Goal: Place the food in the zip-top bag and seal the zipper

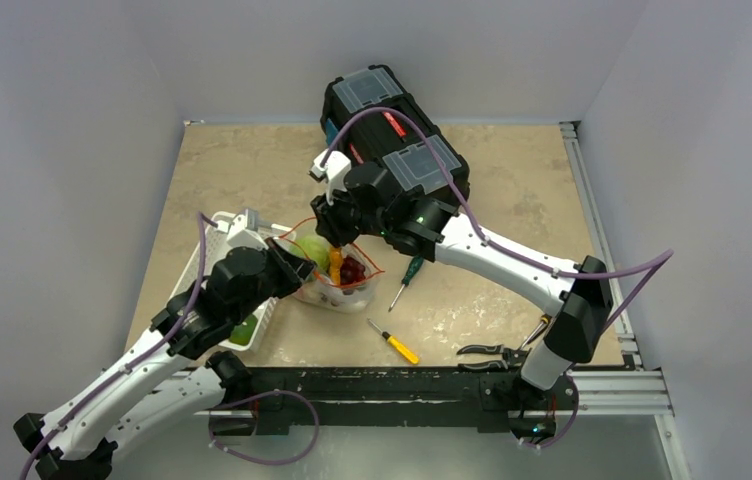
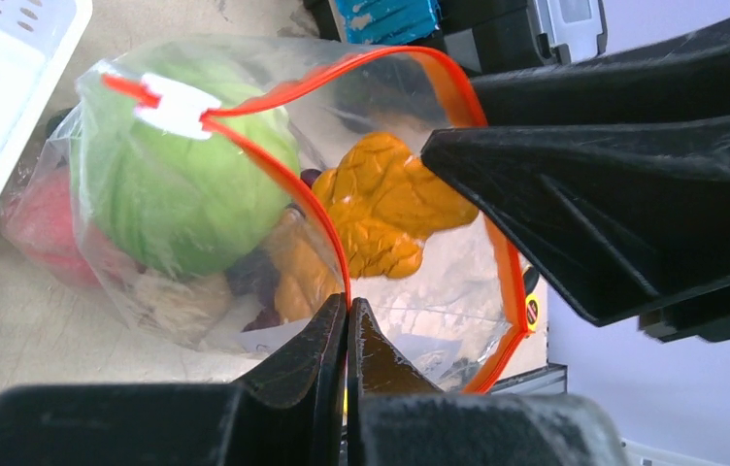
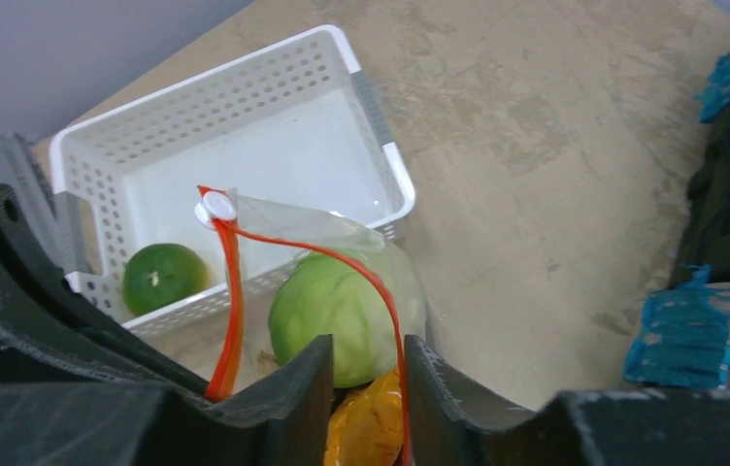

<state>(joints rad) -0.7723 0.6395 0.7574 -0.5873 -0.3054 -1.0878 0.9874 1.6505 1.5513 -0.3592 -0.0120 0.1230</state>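
Top view: moderately bright, even diffuse light from above. Beige mottled tabletop (image 1: 512, 190) shows pale sheen patches toward near edge. Soft, short shadows under both arms and beside black hard-plastic toolbox (image 1: 392, 130). Grey walls darken toward corners. Slight wide-angle bowing at frame edges.

Left wrist view: clear floppy plastic bag (image 2: 148, 301) carries white glare streaks. Black left gripper (image 2: 348, 309) close to lens, soft, grainy.

Right wrist view: white slotted plastic basket (image 3: 245, 73) near overexposed. Black right gripper (image 3: 369, 354) blurred. Pale green cabbage (image 3: 332, 311) fairly sharp.
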